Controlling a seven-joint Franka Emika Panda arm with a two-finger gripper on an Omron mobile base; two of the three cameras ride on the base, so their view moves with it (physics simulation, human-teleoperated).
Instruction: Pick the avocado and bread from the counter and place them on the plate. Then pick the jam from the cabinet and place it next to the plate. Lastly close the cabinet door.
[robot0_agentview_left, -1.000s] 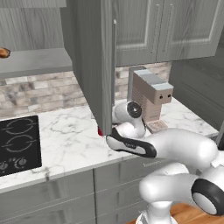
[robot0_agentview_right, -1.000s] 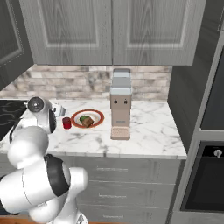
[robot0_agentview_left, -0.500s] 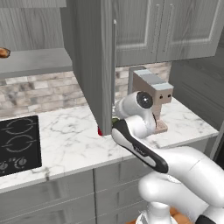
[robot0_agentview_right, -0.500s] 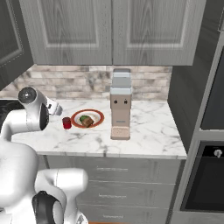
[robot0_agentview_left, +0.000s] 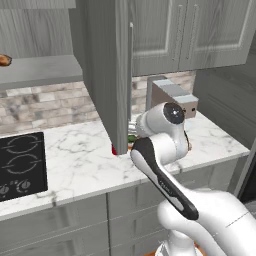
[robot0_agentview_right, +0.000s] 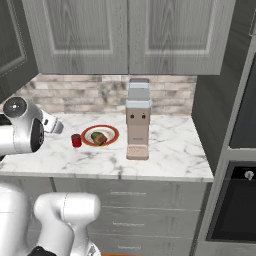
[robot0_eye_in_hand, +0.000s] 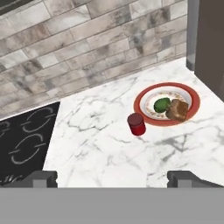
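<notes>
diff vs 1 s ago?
The arm rose and swung its upper links up from low over the counter; the jaws stay open and empty. Jam beside the plate, avocado and bread on it, cabinet door open: unchanged.

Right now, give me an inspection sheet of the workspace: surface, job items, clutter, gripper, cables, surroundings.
Surface: white marble counter, black cooktop inset.
Job items: avocado and bread on the plate; jam upright on the counter beside the plate, apart from it; cabinet door open.
Clutter: coffee machine beside the plate.
Gripper: gripper open, empty, above the counter.
Cables: nothing seen.
Surroundings: brick backsplash, wall cabinets, oven, drawers below.
</notes>
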